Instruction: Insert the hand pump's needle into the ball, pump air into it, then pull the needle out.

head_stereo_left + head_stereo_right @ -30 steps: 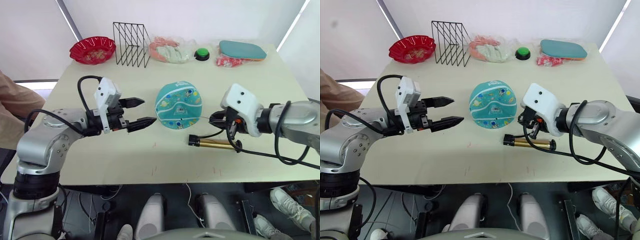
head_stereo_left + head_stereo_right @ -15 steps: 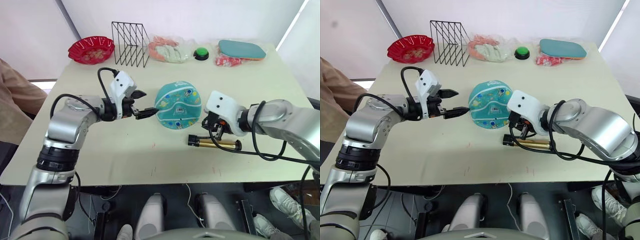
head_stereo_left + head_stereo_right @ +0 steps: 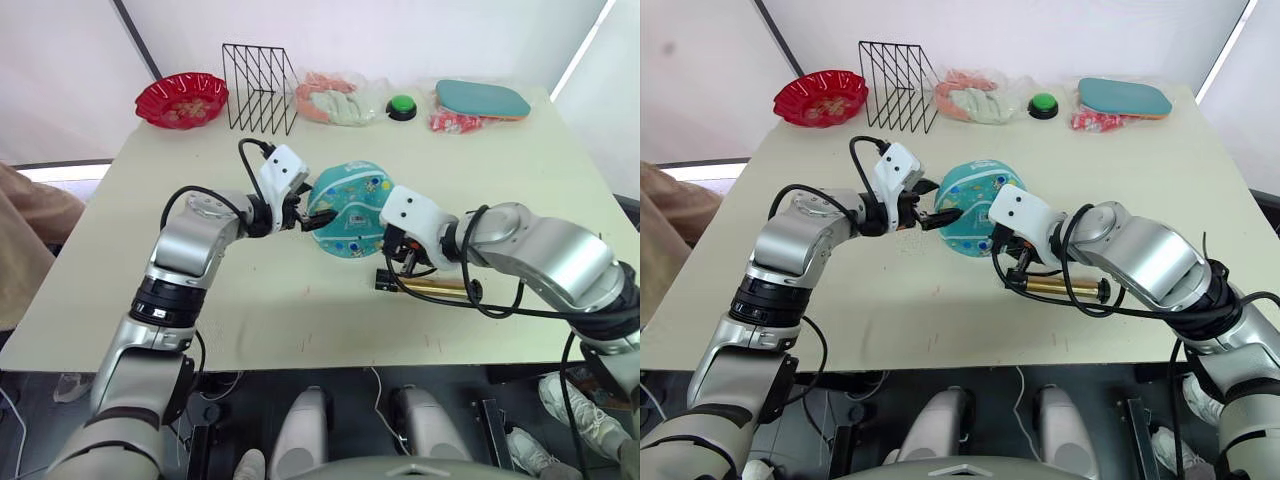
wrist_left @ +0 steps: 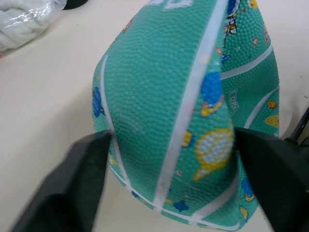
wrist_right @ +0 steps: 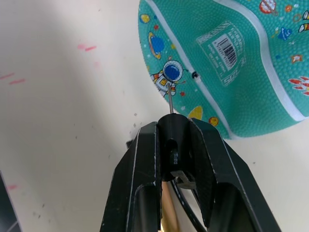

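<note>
The left gripper (image 4: 164,159) has its fingers apart, one on each side of the ball (image 3: 352,208), the pads not yet pressed against the teal rubber. The ball rests on the worktop (image 3: 250,310) between the two grippers. The right gripper (image 5: 173,145) is clamped on the black fitting of the needle (image 5: 170,100), whose thin pin points ahead of the fingertips with its tip still short of the ball's skin, just beside the small valve hole (image 5: 195,75) and the barcode label (image 5: 224,46). The hand pump (image 3: 425,286) lies on the worktop just on the near side of the right gripper.
</note>
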Controlling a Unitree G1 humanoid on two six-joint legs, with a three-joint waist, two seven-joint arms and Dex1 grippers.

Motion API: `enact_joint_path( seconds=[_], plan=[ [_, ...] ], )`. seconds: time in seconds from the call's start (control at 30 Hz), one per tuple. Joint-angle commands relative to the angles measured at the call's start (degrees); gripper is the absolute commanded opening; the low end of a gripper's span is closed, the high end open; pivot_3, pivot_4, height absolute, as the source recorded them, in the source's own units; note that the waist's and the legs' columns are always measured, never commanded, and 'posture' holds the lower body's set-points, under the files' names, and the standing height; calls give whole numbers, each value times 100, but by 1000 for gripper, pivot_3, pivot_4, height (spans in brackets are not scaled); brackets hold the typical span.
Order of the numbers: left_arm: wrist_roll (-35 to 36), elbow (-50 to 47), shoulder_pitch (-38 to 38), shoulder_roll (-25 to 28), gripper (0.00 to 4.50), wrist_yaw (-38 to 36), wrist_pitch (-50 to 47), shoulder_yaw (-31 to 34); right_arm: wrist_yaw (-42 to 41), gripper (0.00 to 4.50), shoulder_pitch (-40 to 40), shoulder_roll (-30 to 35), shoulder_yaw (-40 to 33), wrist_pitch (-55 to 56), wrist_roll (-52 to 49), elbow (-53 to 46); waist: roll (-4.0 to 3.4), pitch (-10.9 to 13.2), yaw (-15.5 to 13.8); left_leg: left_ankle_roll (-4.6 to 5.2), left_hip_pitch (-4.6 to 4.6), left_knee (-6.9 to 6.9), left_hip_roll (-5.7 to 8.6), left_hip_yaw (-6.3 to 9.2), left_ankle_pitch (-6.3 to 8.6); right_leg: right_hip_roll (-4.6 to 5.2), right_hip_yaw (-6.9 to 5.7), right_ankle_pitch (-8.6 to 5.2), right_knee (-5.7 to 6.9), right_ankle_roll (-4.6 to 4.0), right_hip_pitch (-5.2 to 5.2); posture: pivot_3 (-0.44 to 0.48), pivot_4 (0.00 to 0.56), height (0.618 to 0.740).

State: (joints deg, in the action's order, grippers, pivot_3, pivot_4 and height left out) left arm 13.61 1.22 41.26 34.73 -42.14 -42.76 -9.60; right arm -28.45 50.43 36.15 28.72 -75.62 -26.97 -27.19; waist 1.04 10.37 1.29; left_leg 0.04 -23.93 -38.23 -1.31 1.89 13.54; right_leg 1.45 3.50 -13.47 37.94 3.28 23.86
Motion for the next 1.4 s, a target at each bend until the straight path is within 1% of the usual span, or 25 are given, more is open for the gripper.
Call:
enact_joint_path(
  seconds=[0.03,0.07,0.1,0.13,0.17,0.23,0.3,0.43,0.53,0.67,0.77,1.03,1.4],
  plan=[
    [-72,-218,-46,-143,2333,234,-65,97,-5,340,195,-109,277,275,351,196,0,0,0,0,0,-1,0,1,0,0,0,0,0,0,0,0,150,740],
    [-75,-253,-65,-184,1959,287,-95,115,-5,340,214,-135,359,329,442,264,0,0,5,0,3,-2,0,0,0,0,0,0,2,0,-1,0,150,740],
    [-73,-351,-118,-218,1477,350,-164,128,-4,340,272,-193,462,406,558,403,0,0,9,0,3,-3,0,0,0,0,0,1,2,0,-2,0,150,740],
    [-73,-420,-154,-233,1159,382,-211,135,-19,340,307,-232,512,451,633,487,0,0,21,0,3,-3,0,0,0,0,0,1,2,0,-2,0,150,740],
    [-75,-473,-181,-245,713,407,-247,142,-42,340,332,-264,549,488,701,551,0,0,26,0,3,-3,0,0,0,0,0,1,3,0,-1,0,150,740],
    [-96,-575,-257,-260,18,479,-300,152,-83,340,433,-329,698,591,908,732,0,0,33,0,2,-2,0,1,0,0,0,1,2,0,-1,0,150,740],
    [-115,-662,-320,-322,0,664,-440,218,-171,340,600,-350,966,706,1135,876,0,0,57,0,2,-1,1,2,0,1,-1,1,1,0,-1,0,150,740],
    [-90,-915,-380,-489,0,865,-682,238,-293,340,689,-471,1127,762,1343,970,0,0,71,0,1,1,2,7,0,3,-6,1,2,-1,-1,0,150,740],
    [-97,-1031,-422,-549,0,968,-860,235,-416,340,713,-378,1365,843,1597,1036,0,0,65,0,1,0,3,10,0,4,-10,1,2,-1,-3,0,150,740],
    [-134,-1122,-432,-636,0,1236,-1127,288,-573,340,720,-416,1372,875,1742,1036,0,0,71,0,1,0,5,9,0,7,-10,1,2,0,-4,0,150,740],
    [-114,-1235,-402,-739,0,1384,-1330,291,-645,340,719,-424,1517,939,1954,1124,0,0,71,-1,2,0,5,12,0,7,-13,1,4,0,-4,0,150,740],
    [-79,-1588,-490,-942,0,1741,-1761,338,-670,340,663,-646,1446,893,2245,1361,0,-1,74,-1,3,-1,6,13,-1,8,-12,2,4,-1,-5,0,150,740],
    [-60,-1701,-508,-1001,0,1854,-1903,296,-800,340,599,-787,1505,1008,2506,1579,0,-1,91,-2,4,-1,6,12,-1,8,-13,2,4,-1,-5,0,150,740]
  ],
)
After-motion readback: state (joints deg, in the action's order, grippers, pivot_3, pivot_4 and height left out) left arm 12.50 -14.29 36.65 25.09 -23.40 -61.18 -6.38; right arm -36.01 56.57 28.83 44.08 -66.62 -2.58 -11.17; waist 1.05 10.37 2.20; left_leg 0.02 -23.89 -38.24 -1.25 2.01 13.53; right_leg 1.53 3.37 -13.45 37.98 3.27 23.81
